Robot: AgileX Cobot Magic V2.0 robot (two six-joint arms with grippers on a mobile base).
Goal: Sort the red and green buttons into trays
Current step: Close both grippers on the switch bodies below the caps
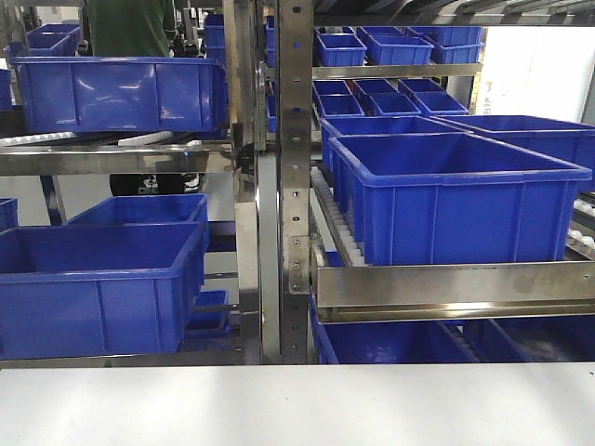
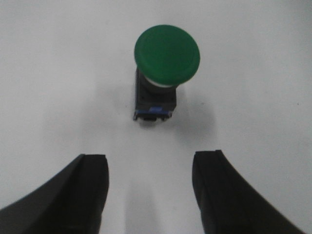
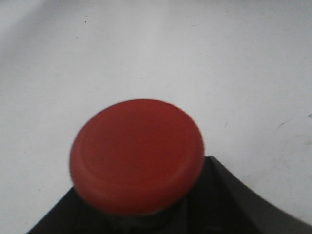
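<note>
Deep blue crates fill the metal rack (image 1: 296, 186) beyond the counter (image 1: 297, 404). A large crate (image 1: 460, 200) sits on the right shelf, a second crate (image 1: 93, 288) is low on the left, and a third crate (image 1: 121, 93) sits on the upper left shelf. Smaller blue bins (image 1: 390, 46) are ranked farther back. Where their insides show, nothing lies in them. A person in a green top (image 1: 130, 26) stands behind the rack at upper left, mostly hidden by the crates. The front view shows neither arm and neither button. In the left wrist view the green button (image 2: 163, 73) rests on the bare white counter, its round cap above its dark blocky base. It is just ahead of the left pincer (image 2: 151, 158), whose fingers (image 2: 73, 195) are spread apart and touch nothing. In the right wrist view the red button (image 3: 136, 156) fills the lower frame, close to the lens. Its cap sits between the dark fingers (image 3: 243, 200) of the right pincer (image 3: 141, 173) and hides its own base. Because of that, I cannot tell whether this pincer is clenched on the button or loose around it. Pale counter lies behind it.
</note>
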